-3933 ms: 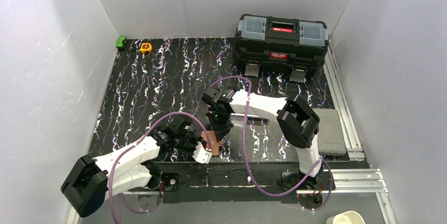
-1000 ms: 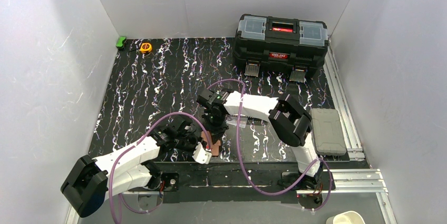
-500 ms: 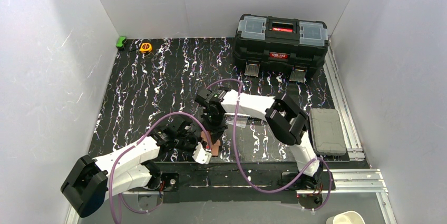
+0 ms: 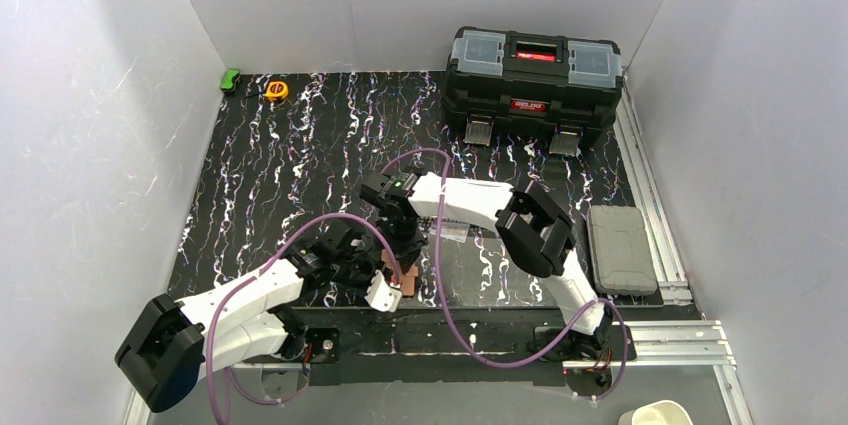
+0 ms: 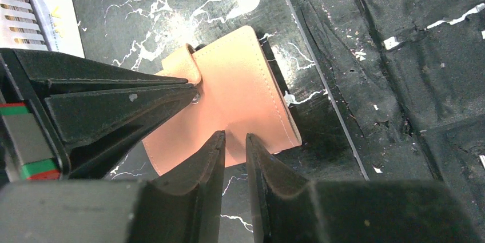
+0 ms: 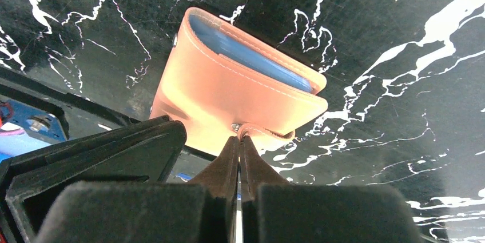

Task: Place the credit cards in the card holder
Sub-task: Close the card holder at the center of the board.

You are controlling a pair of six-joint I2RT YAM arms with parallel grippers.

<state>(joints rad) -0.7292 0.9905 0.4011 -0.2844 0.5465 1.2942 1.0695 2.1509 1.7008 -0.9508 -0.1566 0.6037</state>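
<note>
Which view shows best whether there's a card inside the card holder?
The right wrist view: it looks into the open edge of the folded card holder, where a light blue card sits between the flaps. The left wrist view shows only its closed pink cover and snap tab. From the top camera it is a small patch, mostly hidden by the grippers.

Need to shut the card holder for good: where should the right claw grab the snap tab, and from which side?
Take the snap tab by its free rounded end, coming from the open side next to the right claw. It sticks out past the card holder edge beside the snap, leaving both faces open to pinch.
</note>
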